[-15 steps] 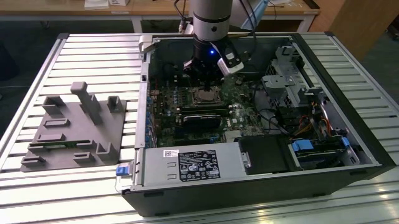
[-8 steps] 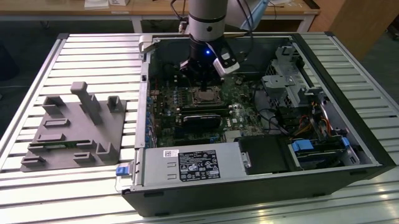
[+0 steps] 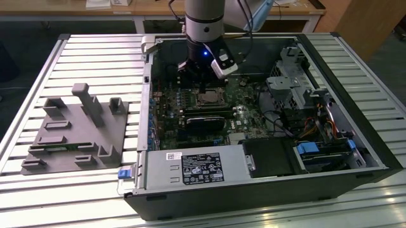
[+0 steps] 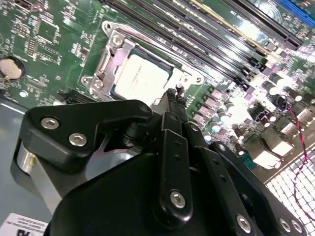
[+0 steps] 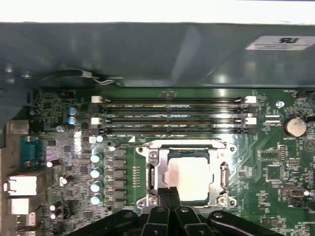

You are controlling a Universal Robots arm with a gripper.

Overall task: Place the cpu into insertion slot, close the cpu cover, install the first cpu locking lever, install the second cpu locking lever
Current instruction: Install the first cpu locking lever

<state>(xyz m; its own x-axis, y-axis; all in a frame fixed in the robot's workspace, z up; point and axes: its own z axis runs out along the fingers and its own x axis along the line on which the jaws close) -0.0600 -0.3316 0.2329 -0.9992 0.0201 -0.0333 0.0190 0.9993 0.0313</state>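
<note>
The cpu [image 5: 189,176] lies flat in the insertion slot [image 5: 220,200] on the green motherboard, its pale silver face up. The cpu cover [image 5: 153,169] lies down over the cpu's edges as a silver frame. My gripper [image 5: 168,195] is at the socket's edge, its two black fingers pressed together with nothing visible between them. In the second wrist view the gripper [image 4: 172,96] reaches the corner of the cover [image 4: 106,63] beside the cpu [image 4: 140,78], and a small metal tip [image 4: 179,89] stands up beside it. In the exterior view the gripper [image 3: 201,88] hangs just above the insertion slot [image 3: 208,99].
Long black memory slots [image 5: 172,115] run beside the socket. The case wall [image 5: 147,54] rises behind them. A silver labelled box [image 3: 201,168], a drive cage [image 3: 292,88] and cables [image 3: 311,126] fill the case's other parts. A grey fixture [image 3: 76,133] sits on the slatted table.
</note>
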